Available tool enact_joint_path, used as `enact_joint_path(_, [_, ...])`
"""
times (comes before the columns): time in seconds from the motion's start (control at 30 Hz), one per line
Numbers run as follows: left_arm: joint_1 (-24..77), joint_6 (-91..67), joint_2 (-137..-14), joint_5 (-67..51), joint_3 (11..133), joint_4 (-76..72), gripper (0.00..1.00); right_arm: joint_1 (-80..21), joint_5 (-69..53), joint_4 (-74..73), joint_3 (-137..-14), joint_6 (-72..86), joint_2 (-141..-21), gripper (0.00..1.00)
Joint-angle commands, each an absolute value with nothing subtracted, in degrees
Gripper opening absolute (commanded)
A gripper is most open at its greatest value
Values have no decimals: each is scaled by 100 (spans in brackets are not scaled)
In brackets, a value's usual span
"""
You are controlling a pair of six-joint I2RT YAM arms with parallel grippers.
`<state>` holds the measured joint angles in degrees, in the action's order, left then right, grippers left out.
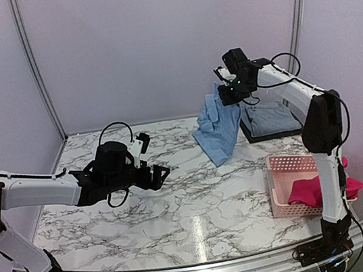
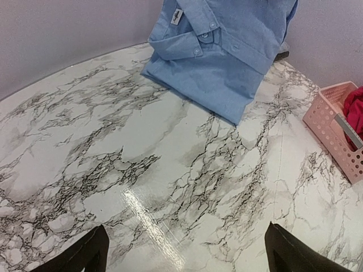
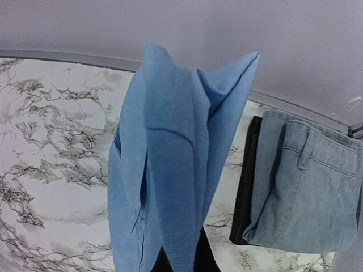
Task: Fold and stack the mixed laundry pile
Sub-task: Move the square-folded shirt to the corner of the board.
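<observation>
Shut tight, my right gripper [image 1: 225,92] pinches a bunched top edge of the light blue shirt [image 1: 216,129]. It holds the shirt up at the back of the surface [image 1: 179,211], so the cloth hangs in loose vertical folds. The shirt's lower part slumps on the marble just beside the dark tray [image 1: 270,137]. My left gripper [image 1: 158,174] hovers with jaws spread wide and nothing between them, well apart from the shirt. Folded pale jeans [image 3: 306,181] lie on the tray, which I take as one piece done. The shirt is already folded, and the magenta-red garment [image 1: 312,189] lies crumpled in the pink basket [image 1: 278,166]. By my reckoning part of the job is left: lay the shirt on the stack, then fold the red one and stack it too.
</observation>
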<state>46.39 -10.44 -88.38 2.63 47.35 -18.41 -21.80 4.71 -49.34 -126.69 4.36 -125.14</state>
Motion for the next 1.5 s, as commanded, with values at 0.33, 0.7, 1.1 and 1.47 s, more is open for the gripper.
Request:
enact_joint_path(0.33, [4627,-876,-8676,447,4606,-1675,99,-1694,1071,-4890,-13368,117,-12001,0])
enact_joint_path(0.7, [4627,-821,-8706,463,4564,-1670,99,-1287,915,-4828,-13710,298,-11748,0])
enact_joint_path(1.1, [4621,-627,-8796,516,4759,-1556,99,-439,-86,-4115,-12401,233,-11702,0])
enact_joint_path(1.47, [4618,-676,-8893,512,4842,-1455,99,534,-606,-3266,-11515,12,-11767,0])
